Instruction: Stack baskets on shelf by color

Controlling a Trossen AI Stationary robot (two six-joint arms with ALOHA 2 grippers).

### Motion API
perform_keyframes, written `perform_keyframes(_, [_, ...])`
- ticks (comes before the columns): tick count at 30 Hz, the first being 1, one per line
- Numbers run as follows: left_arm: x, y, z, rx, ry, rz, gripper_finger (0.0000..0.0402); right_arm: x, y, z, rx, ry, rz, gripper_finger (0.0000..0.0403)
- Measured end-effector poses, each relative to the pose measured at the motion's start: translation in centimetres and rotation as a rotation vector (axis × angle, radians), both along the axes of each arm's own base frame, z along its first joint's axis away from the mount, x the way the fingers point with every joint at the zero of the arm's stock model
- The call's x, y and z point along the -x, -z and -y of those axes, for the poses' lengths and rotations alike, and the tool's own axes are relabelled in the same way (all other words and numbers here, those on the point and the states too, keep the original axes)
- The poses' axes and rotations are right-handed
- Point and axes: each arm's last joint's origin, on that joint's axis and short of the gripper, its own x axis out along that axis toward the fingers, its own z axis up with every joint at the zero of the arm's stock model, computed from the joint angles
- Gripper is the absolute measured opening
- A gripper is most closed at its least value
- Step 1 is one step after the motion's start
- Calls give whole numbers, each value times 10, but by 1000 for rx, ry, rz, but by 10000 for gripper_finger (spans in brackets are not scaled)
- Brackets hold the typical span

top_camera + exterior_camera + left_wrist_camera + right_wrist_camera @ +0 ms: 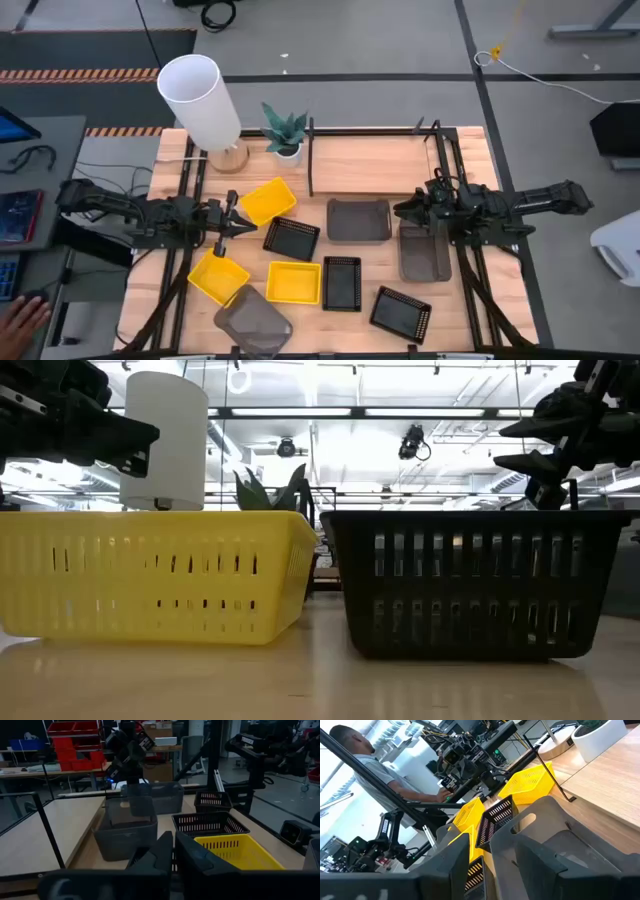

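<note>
A lamp [205,105] and plant [286,133] stand behind the scattered baskets. My left end effector [243,222] hovers by a yellow basket [268,200], fingers together; my right [405,211], parted, hangs over the grey baskets [359,219] at the shelf [380,160].

Left pincer [243,228] closed, right pincer [403,211] spread, both mid-table.

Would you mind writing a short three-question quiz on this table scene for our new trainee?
1. How many yellow baskets are there?
2. True or false: the black baskets are nested in one stack.
3. Which pincer is nearer the grey basket: A left, B right?
Key: 1 three; 2 false; 3 B, the right pincer.
</note>
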Motion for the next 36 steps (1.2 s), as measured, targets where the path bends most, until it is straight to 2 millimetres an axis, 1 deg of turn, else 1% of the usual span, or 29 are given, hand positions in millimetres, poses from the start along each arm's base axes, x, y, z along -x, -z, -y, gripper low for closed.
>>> perform_keyframes(7, [0, 0, 0, 0, 0, -1, 36, 0, 0, 0, 0, 0, 0, 162])
perform_keyframes(17, [0, 0, 0, 0, 0, -1, 26, 0, 0, 0, 0, 0, 0, 162])
perform_keyframes(26, [0, 0, 0, 0, 0, 0, 36, 0, 0, 0, 0, 0, 0, 162])
perform_keyframes(36, [0, 0, 0, 0, -1, 0, 26, 0, 0, 0, 0, 0, 0, 162])
